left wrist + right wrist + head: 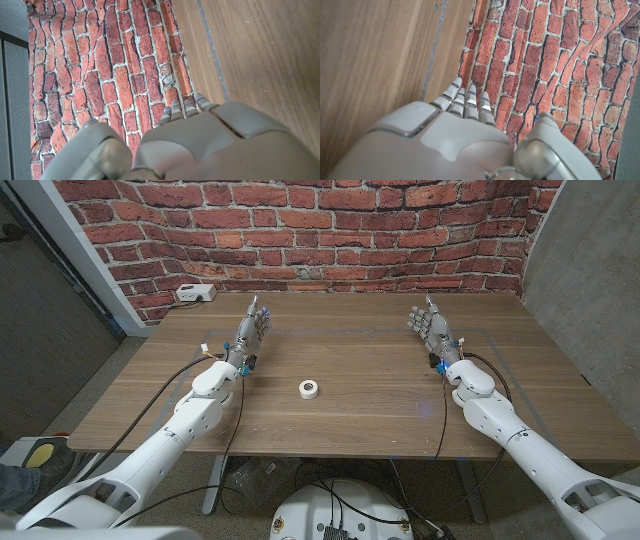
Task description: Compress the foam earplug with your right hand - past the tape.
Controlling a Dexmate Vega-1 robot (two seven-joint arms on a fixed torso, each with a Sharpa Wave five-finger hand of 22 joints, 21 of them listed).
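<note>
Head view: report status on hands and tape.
Left hand open, right hand open, both holding nothing. Tape roll mid-table between them, untouched. Earplug not made out. Nothing in the way.

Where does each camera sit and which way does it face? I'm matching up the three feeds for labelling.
Head view: on the robot's head, looking down over the wooden table toward the brick wall; both arms, left hand, right hand and a roll of tape show.
Left wrist view: on the left wrist, looking along the palm side of the left hand at wall and table.
Right wrist view: on the right wrist, looking along the palm side of the right hand likewise.
Shared: all three show brick wall and table.
</note>
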